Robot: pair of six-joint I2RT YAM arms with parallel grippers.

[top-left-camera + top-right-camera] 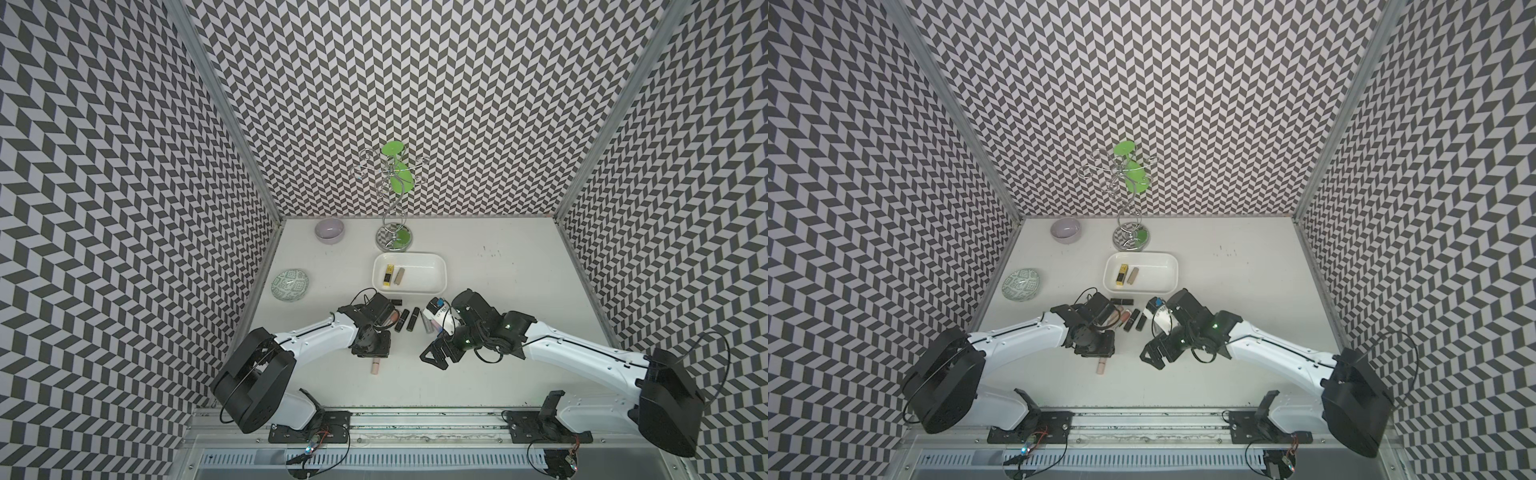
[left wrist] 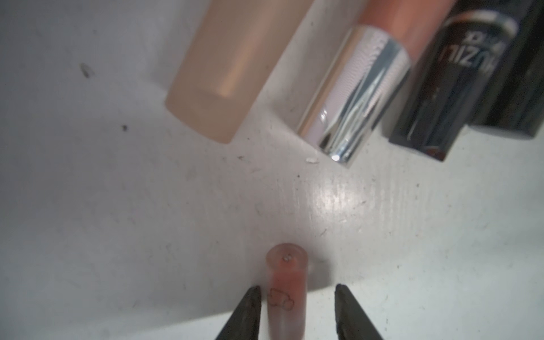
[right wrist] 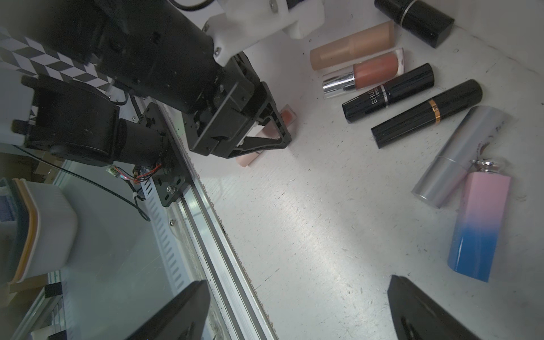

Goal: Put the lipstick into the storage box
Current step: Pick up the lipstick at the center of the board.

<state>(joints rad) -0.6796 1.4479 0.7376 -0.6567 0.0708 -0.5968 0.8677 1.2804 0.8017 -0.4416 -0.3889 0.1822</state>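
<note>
Where your left tool [image 2: 295,291] stands: low over the tabletop [image 1: 519,291], left of the middle. Its jaws are apart, one finger on each side of the lipstick with a thin gap on either side, so you grip nothing.
Lipstick [image 2: 287,279]: the slim pink see-through tube lies flat on the tabletop. It is nearer the near edge than the storage box, and its pale end pokes out from under the left tool in both top views.
Right tool [image 3: 297,281]: your jaws are spread wide with nothing between them, above bare tabletop right of the middle and apart from the lipstick.
Storage box [image 1: 424,272]: the white tub sits about mid-tabletop, on the far side of both tools. A yellow-and-black lipstick [image 1: 388,275] and a grey-beige lipstick [image 1: 399,276] lie side by side in its left half.
Loose row between box and tools: beige tube [image 3: 351,45], coral lipstick [image 3: 374,72], black lipsticks [image 3: 388,92], silver lipstick [image 3: 459,156], pink-and-blue lipstick [image 3: 479,229].
Crosswise black lipstick [image 1: 395,300]: just beside the box's near wall.
Lilac bowl [image 1: 329,230]: near the far left corner.
Green plate [image 1: 291,284]: by the left edge.
Wire stand [image 1: 392,237]: between the box and the far edge.
</note>
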